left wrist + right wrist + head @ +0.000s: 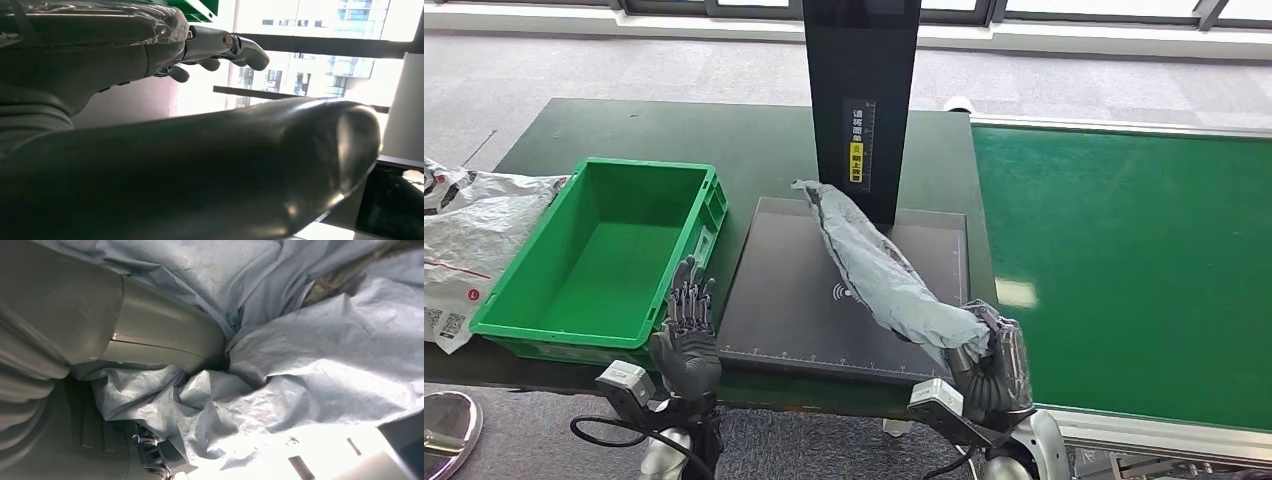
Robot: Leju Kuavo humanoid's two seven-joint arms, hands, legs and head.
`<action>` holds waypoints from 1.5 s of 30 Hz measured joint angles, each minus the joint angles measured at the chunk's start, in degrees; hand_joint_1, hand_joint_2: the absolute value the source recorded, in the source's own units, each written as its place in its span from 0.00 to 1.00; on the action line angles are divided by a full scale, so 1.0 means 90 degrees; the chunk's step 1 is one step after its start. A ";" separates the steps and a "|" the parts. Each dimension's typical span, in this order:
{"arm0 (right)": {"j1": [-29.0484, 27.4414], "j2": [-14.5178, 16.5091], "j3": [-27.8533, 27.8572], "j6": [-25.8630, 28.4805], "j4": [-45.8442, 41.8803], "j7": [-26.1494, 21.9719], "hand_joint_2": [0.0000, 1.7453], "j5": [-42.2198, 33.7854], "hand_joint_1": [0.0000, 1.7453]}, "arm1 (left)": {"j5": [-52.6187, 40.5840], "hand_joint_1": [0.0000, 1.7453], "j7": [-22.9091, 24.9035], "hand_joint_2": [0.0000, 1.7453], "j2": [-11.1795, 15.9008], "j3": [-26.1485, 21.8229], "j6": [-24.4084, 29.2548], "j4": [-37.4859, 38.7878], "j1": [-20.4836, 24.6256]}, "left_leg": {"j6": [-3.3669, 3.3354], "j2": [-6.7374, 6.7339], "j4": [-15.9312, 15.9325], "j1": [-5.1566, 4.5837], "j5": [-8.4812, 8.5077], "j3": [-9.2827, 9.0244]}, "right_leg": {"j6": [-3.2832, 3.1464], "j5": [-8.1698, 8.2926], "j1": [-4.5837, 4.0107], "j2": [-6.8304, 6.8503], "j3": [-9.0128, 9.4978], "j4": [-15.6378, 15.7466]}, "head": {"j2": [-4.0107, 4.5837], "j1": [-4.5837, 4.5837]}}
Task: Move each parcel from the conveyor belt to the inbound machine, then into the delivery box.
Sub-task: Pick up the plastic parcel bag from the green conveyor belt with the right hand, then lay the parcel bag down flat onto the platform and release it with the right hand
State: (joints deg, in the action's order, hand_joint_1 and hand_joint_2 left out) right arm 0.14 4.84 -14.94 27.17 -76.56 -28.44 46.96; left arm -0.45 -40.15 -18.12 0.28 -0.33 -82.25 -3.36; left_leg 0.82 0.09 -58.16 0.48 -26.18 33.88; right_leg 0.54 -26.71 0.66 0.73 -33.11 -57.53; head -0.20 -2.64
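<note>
A long grey plastic parcel (879,270) lies slantwise over the dark scanning plate of the inbound machine (784,310), its far end near the black upright column (860,100). My right hand (996,368) grips the parcel's near end at the plate's front right corner; in the right wrist view the thumb (165,337) presses into the crumpled grey wrap (310,360). My left hand (688,335) hovers with fingers spread and nothing in it, between the plate and the green delivery box (524,300). The left wrist view has its fingers (220,47) stretched out.
The green conveyor belt (1124,260) runs along the right. White printed bags (464,240) lie left of the green box. The dark green table (724,130) extends behind the box and machine.
</note>
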 joint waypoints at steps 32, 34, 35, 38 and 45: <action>0.2119 0.0706 0.0095 0.1412 0.4655 0.0187 1.00 0.0095 1.00 | -0.0077 0.00 0.0117 0.00 0.0000 0.0000 0.0341 0.0360 0.0078 | 0.0004 -0.0027 -0.0003 -0.0001 0.0006 -0.0003 | 0.0005 0.0021 0.0001 -0.0028 -0.0006 0.0001 | 0.0000 0.0001; 0.2157 0.0706 0.0112 0.1418 0.4767 0.0187 1.00 0.0107 1.00 | -0.0078 0.00 0.0117 0.00 0.0000 0.0000 0.0343 0.0360 0.0078 | 0.0004 -0.0026 -0.0003 -0.0001 0.0006 -0.0003 | 0.0005 0.0021 0.0000 -0.0028 -0.0006 0.0000 | 0.0000 0.0002; 0.2171 0.0706 0.0122 0.1420 0.4812 0.0186 1.00 0.0109 1.00 | -0.0078 0.00 0.0117 0.00 0.0000 0.0000 0.0343 0.0360 0.0078 | 0.0004 -0.0027 -0.0003 -0.0001 0.0006 -0.0003 | 0.0005 0.0020 0.0000 -0.0028 -0.0007 0.0000 | 0.0000 0.0001; 0.2201 0.0706 0.0168 0.1420 0.4907 0.0185 1.00 0.0111 1.00 | -0.0079 0.00 0.0117 0.00 0.0000 0.0000 0.0343 0.0360 0.0078 | 0.0004 -0.0026 -0.0002 -0.0001 0.0006 -0.0002 | 0.0005 0.0020 0.0000 -0.0028 -0.0007 0.0000 | 0.0000 0.0001; 0.2234 0.0706 0.0217 0.1420 0.5008 0.0183 1.00 0.0111 1.00 | -0.0079 0.00 0.0117 0.00 0.0000 0.0000 0.0343 0.0368 0.0079 | 0.0004 -0.0027 -0.0002 -0.0001 0.0006 -0.0002 | 0.0005 0.0020 0.0001 -0.0028 -0.0006 0.0001 | 0.0000 -0.0001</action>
State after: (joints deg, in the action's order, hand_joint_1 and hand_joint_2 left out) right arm 20.25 11.19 -12.99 39.95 -31.50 -26.80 47.96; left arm -1.16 -39.10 -18.12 0.28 2.75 -78.94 -2.64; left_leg 0.85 -0.15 -58.18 0.48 -26.13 33.86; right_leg 0.58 -26.53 0.67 0.48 -33.17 -57.53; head -0.20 -2.64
